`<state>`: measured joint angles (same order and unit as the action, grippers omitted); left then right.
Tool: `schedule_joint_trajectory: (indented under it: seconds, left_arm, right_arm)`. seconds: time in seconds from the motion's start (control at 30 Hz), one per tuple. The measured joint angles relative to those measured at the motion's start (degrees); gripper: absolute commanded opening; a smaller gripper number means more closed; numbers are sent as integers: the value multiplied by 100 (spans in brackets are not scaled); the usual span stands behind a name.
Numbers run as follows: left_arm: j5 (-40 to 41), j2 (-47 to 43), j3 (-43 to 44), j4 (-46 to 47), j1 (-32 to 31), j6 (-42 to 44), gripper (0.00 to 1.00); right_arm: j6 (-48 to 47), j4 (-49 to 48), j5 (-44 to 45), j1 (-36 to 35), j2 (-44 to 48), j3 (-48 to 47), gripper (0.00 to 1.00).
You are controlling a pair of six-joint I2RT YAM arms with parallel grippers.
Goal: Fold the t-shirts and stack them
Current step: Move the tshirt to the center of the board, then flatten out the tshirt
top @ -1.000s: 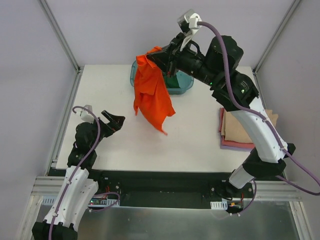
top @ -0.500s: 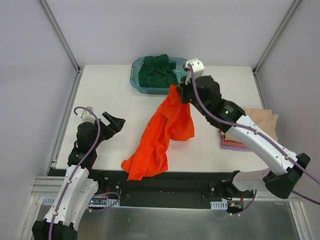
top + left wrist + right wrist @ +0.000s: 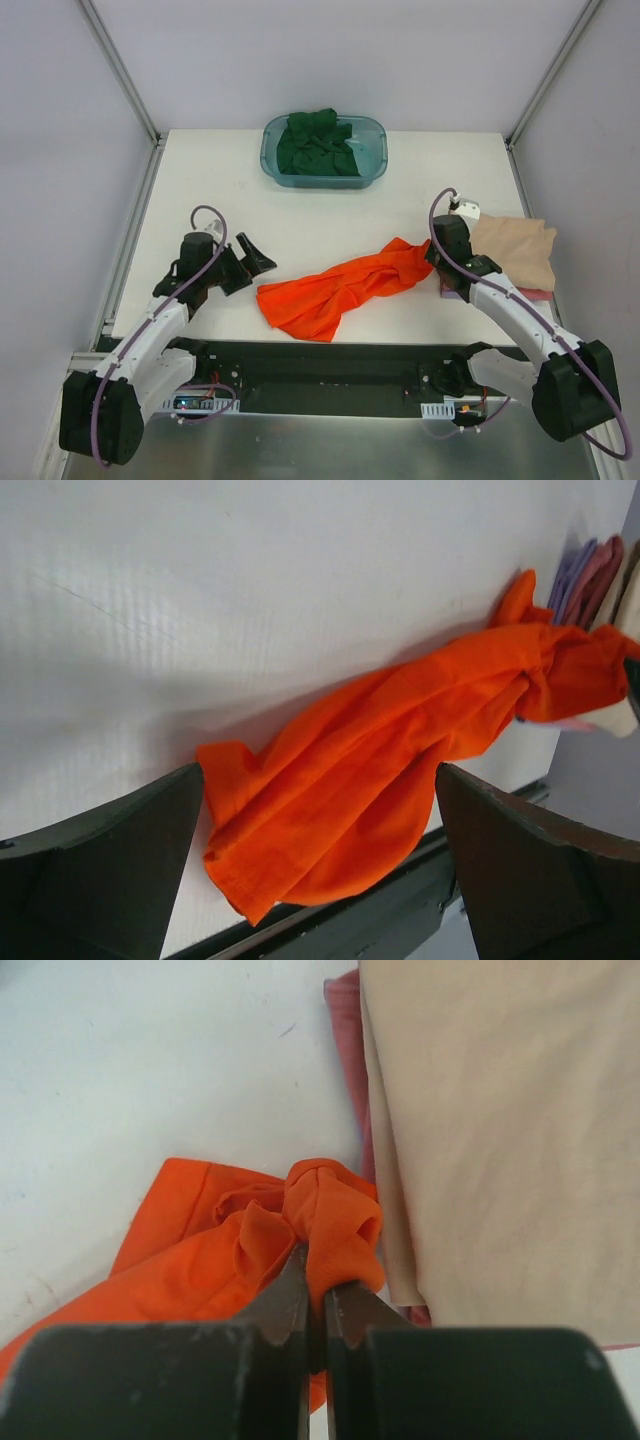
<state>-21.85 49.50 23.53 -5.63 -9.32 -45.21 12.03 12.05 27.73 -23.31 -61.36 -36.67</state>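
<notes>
Item one, orange-red t-shirt (image 3: 335, 290): lying crumpled in a long slanting band on the near half of the white surface (image 3: 200, 190), its lower left end spread wide close to the front edge, its upper right end gathered into a tight knot. Item two, right claw (image 3: 318, 1295): fingers pressed together on that knotted end, pinching a fold of the cloth right beside the stack of folded shirts. Item three, left claw (image 3: 252, 272): fingers spread wide apart with nothing between them, low over the surface near the shirt's left end and pointing toward it. Item four, folded stack at the right edge of the surface: beige t-shirt (image 3: 515, 250) on top, pink t-shirt (image 3: 345, 1020) showing as a strip beneath it, purple t-shirt (image 3: 572, 570) visible only as an edge. Item five, dark green t-shirt (image 3: 318, 143): bunched inside the teal tub (image 3: 375, 165) at the far edge of the surface, well apart from both claws.
</notes>
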Motion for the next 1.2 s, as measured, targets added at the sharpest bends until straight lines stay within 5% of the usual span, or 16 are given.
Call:
schedule_joint_trajectory:
  seconds: [0.17, 0.4, 0.9, 1.07, 1.2]
  left_arm:
    - [-20, 13, -127, -39, -804, -15, 88]
    - [468, -9, -175, -579, -874, 74, 82]
    - [608, -426, -476, -1215, -981, 120, 33]
    - [588, -426, -474, -1233, -1067, 127, 6]
    - [564, -431, -472, -1244, -1154, 127, 0]
  right_arm:
    - [146, -151, -15, 24, 85, 0, 1]
    - [192, -155, -98, 24, 227, 0, 1]
    - [190, -151, -160, 31, 280, 0, 1]
    - [190, -151, -162, 31, 232, 0, 1]
    - [190, -144, -164, 31, 203, 0, 1]
